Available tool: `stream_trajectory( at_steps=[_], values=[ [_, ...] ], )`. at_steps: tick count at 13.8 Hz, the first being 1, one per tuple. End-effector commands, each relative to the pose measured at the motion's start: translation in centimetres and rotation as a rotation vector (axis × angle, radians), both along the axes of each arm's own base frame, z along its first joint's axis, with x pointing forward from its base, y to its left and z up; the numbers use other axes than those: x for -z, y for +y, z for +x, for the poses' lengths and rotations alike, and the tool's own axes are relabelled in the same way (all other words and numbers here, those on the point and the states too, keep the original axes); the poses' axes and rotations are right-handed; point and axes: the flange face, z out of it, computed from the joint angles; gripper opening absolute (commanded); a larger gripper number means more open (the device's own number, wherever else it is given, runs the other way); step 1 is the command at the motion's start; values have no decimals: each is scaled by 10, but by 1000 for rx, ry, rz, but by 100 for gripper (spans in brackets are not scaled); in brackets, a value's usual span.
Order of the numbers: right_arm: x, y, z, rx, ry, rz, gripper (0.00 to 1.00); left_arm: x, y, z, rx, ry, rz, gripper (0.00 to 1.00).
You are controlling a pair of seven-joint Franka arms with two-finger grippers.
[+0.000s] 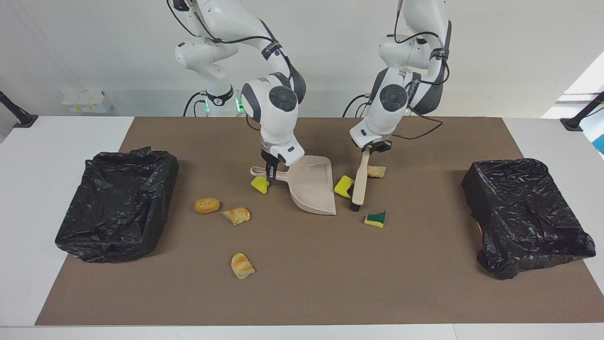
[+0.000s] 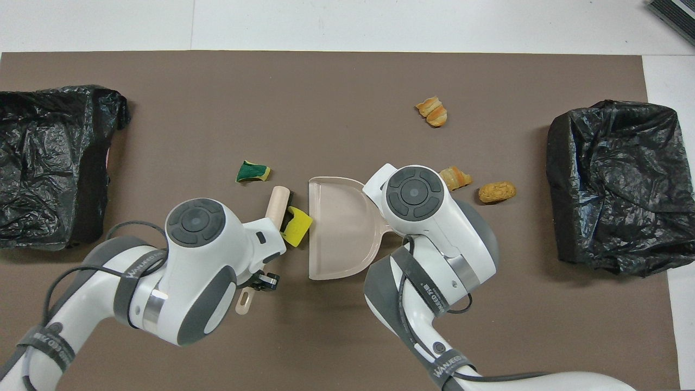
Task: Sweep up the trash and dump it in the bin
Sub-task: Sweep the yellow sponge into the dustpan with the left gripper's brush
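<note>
The facing view shows two white robot arms working over a brown mat on a worktop (image 1: 61, 137), with a black-lined bin (image 1: 115, 203) at the right arm's end and another black-lined bin (image 1: 526, 215) at the left arm's end. The right gripper (image 1: 270, 174) has its fingers clamped on the handle of a beige dustpan (image 1: 314, 186), whose open mouth faces the left arm's end. The left gripper (image 1: 373, 148) has its fingers clamped on the handle of a beige hand brush (image 1: 359, 182), bristles down on the mat just beside the dustpan's mouth. A yellow sponge chunk (image 1: 344, 185) lies between brush and dustpan, touching the brush. A tan bread-like piece (image 1: 376, 171) sits beside the brush, away from the dustpan, and a green-backed sponge chunk (image 1: 376, 218) lies near the dustpan's mouth, farther from the robots. Another yellow chunk (image 1: 260, 184) lies by the dustpan's handle. Three golden-brown bread pieces (image 1: 229, 215) lie between the dustpan and the right arm's bin. To sweep well, the dustpan's lip should probably stay flat on the mat while the brush pushes the yellow chunk straight in, low and slow, so it does not hop over the rim.
</note>
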Motion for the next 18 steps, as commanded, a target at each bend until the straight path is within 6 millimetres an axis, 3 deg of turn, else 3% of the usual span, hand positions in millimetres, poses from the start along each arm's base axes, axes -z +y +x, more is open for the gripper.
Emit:
stream_trajectory(
  at_steps=[1,7,13,18],
  values=[
    [5,2,-2,19,-26,-6,0,-20,-31,-11,-64,-32,-9,0],
    [7,0,-2,22,-23,-7,0,-38,-29,-17,-388,-26,91,0],
    [7,-1,-2,22,-21,-8,0,-45,-1,-32,-674,-26,336,0],
    [8,-2,-2,24,-20,-9,0,-31,38,-32,-775,-13,391,0]
  ],
)
